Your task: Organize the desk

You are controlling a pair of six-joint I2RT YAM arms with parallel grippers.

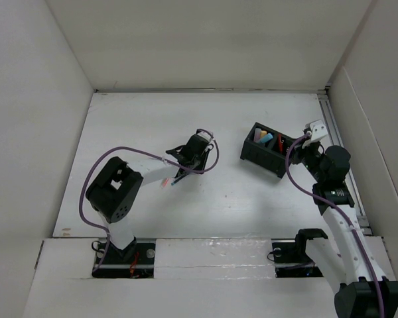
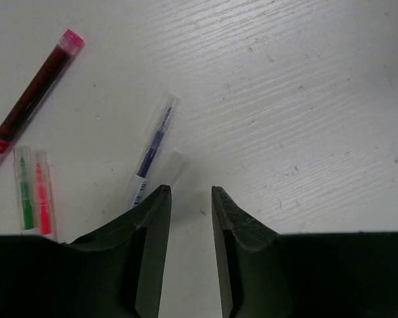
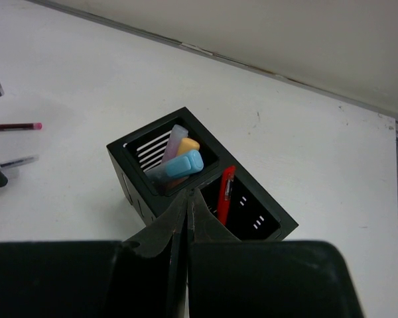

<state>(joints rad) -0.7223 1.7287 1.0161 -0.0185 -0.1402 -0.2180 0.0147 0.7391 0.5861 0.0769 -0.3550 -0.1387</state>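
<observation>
The left gripper [image 2: 189,192] is hanging just above the desk [image 2: 305,99], its jaws standing slightly spread with only bare white tabletop showing between them. A pink pen [image 2: 36,96] and a blue pen [image 2: 154,142] are lying on the desk to the left of its fingertips. Farther right, the right gripper [image 3: 187,202] is holding its jaws shut over the right end of the black organizer [image 3: 129,159], which is sitting on the desk below; whether they are touching it cannot be told.
</observation>
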